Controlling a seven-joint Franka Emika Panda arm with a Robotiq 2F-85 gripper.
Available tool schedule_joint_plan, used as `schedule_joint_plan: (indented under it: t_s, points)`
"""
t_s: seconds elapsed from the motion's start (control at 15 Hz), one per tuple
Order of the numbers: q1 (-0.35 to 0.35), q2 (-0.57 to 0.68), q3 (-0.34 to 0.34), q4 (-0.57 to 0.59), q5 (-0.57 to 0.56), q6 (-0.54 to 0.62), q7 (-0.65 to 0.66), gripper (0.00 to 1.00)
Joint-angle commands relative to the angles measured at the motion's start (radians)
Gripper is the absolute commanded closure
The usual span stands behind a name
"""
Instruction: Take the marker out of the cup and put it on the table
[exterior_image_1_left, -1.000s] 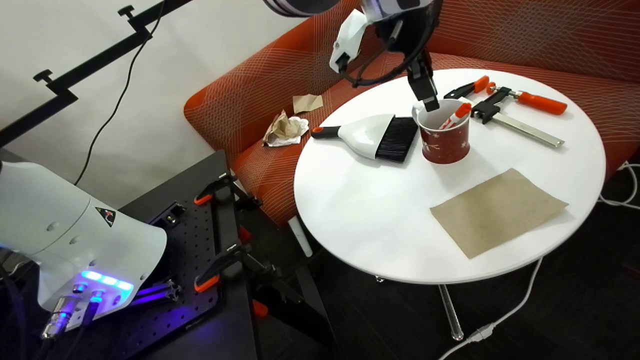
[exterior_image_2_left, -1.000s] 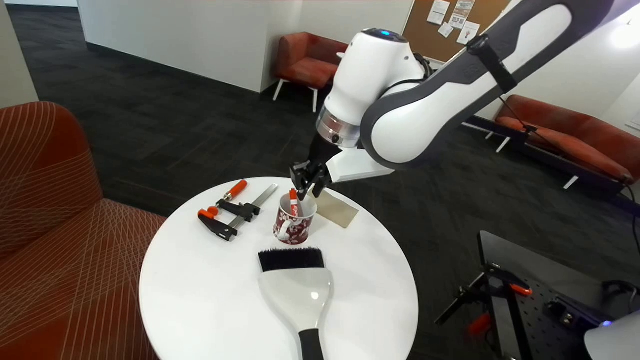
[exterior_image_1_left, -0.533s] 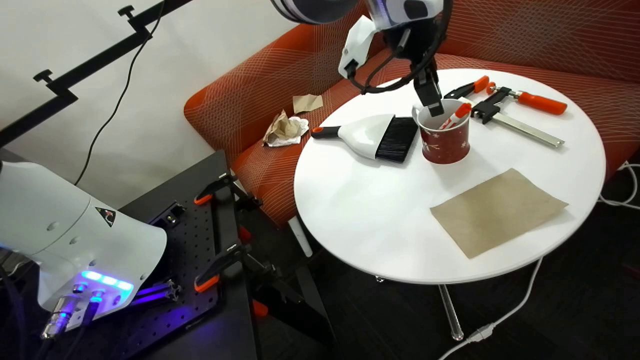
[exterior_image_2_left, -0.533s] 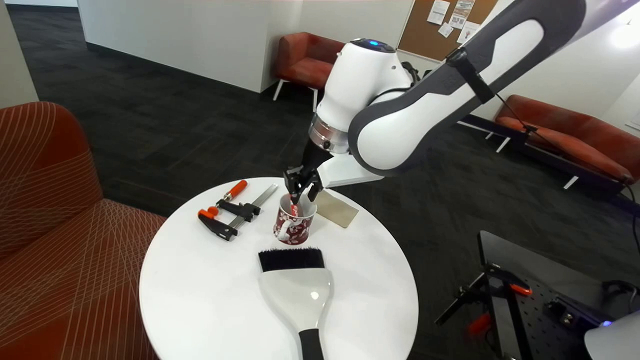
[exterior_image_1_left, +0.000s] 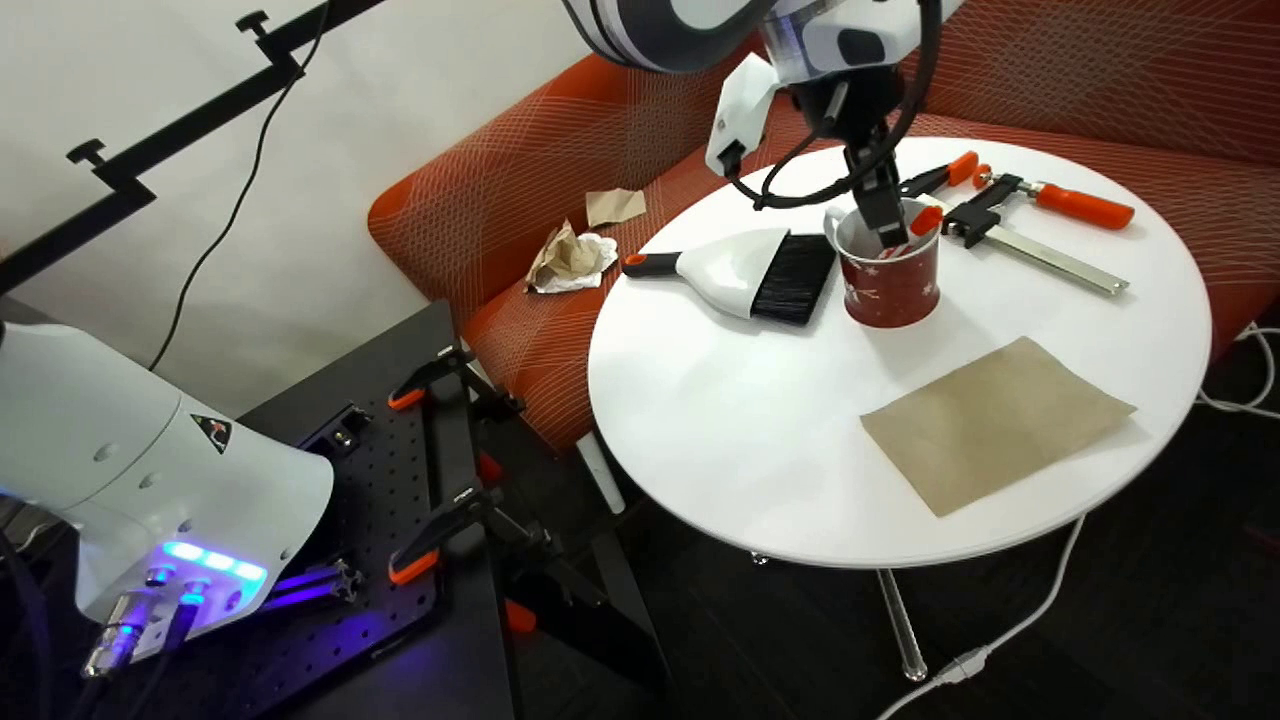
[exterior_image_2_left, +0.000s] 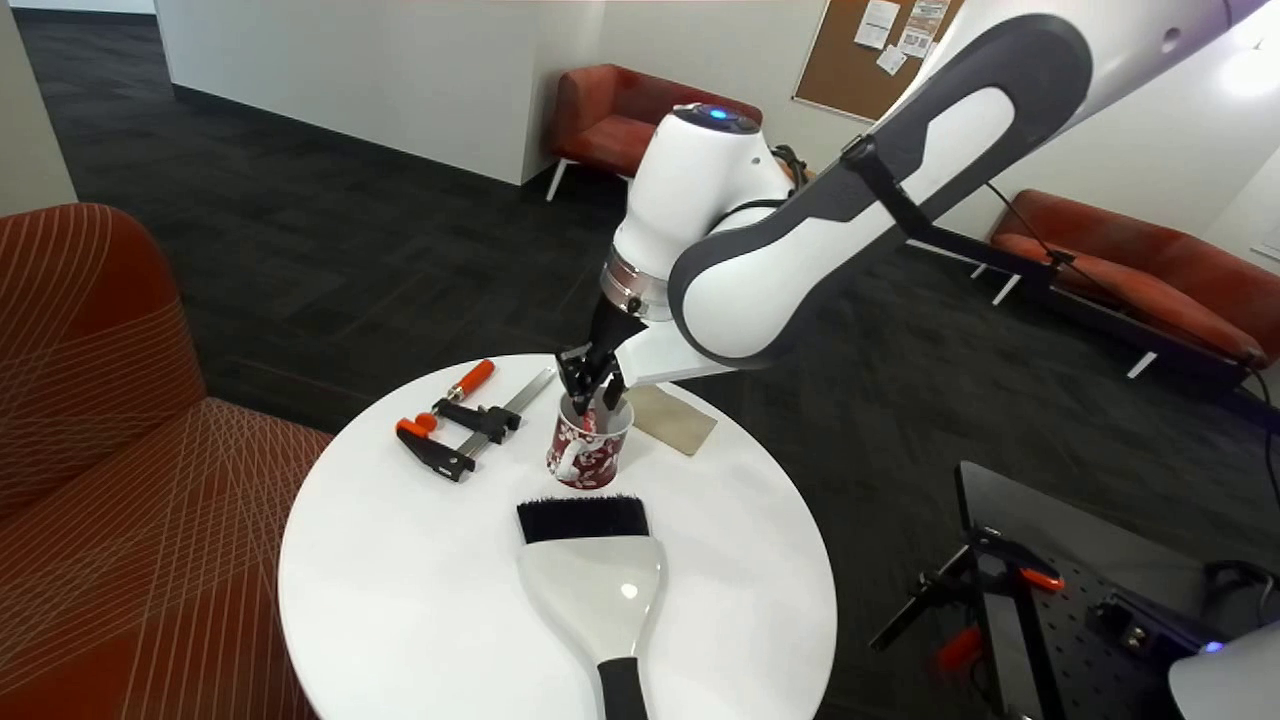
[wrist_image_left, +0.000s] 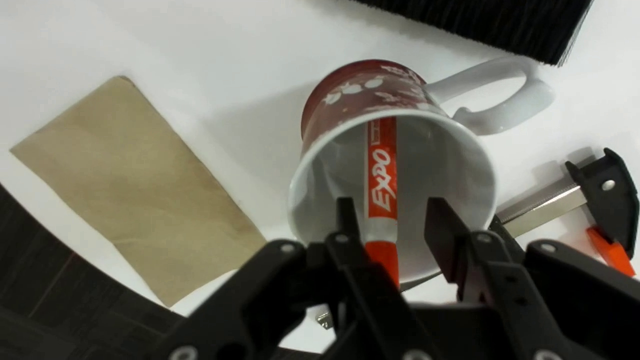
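Observation:
The marker (wrist_image_left: 382, 175), red-orange and white with an orange cap, leans inside the cup; it also shows in both exterior views (exterior_image_1_left: 927, 221) (exterior_image_2_left: 589, 420). The cup (wrist_image_left: 367, 95), a dark red patterned mug with a pale inside and white handle, stands upright on the white round table (exterior_image_1_left: 760, 450); both exterior views show the cup (exterior_image_1_left: 892, 292) (exterior_image_2_left: 583, 462). My gripper (wrist_image_left: 391, 202) is open, its fingertips at the cup's mouth, one on each side of the marker with gaps visible. It also shows in both exterior views (exterior_image_1_left: 888, 228) (exterior_image_2_left: 597, 400). The left finger partly hides the cap.
A white brush with black bristles (exterior_image_1_left: 735, 272) lies beside the cup on the handle side. A bar clamp with orange grips (exterior_image_1_left: 1000, 215) lies close behind the cup. A brown paper sheet (exterior_image_1_left: 1000, 425) lies flat on the table. An orange-red sofa (exterior_image_1_left: 540, 340) borders the table.
My gripper has moved down and across to the cup, from above its rim to its mouth, with the fingers now around the marker. The cup and marker have not visibly moved.

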Motion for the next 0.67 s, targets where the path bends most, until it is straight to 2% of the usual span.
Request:
schedule_joint_plan:
  t_s: [0.0, 0.07, 0.13, 0.2, 0.33, 0.4, 0.47, 0.6]
  points:
    - [0.025, 0.041, -0.027, 0.048, 0.03, -0.007, -0.026, 0.56]
    - [0.029, 0.049, -0.032, 0.054, 0.027, -0.007, -0.024, 0.54]
    - [0.031, 0.055, -0.034, 0.058, 0.028, -0.006, -0.026, 0.64]
    - [0.035, 0.06, -0.038, 0.062, 0.027, -0.006, -0.026, 0.81]
    - [0.041, 0.058, -0.041, 0.056, 0.026, 0.001, -0.025, 0.96]
    - [0.047, 0.047, -0.044, 0.044, 0.024, 0.004, -0.023, 1.0]
    - [0.054, 0.033, -0.049, 0.029, 0.021, 0.012, -0.022, 0.96]
    - [0.086, 0.002, -0.075, -0.006, 0.01, 0.03, -0.006, 0.95]
